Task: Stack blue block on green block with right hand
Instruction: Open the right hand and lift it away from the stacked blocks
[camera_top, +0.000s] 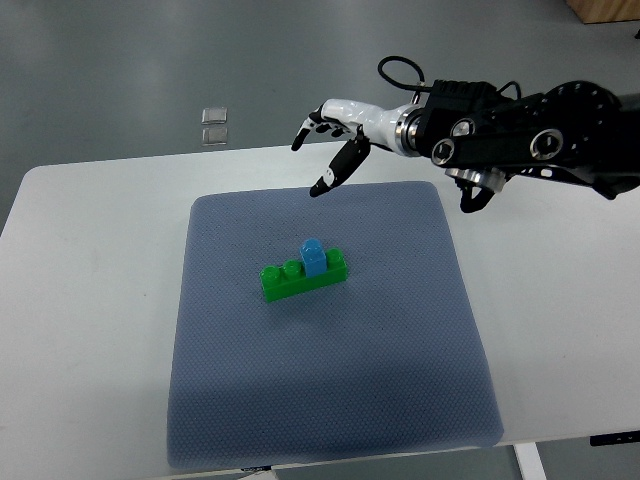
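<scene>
A long green block (298, 279) lies near the middle of the grey-blue mat (330, 400). A small blue block (313, 255) sits on top of it, toward its right end. My right hand (322, 150) hovers above the mat's far edge, well clear of both blocks, its white and black fingers (340, 168) spread and holding nothing. Its dark arm (530, 135) comes in from the right edge. The left arm does not show.
The mat lies on a white table (90, 300). Two small clear objects sit on the grey floor beyond the table's far edge. The table's right part (560, 320) is bare white surface.
</scene>
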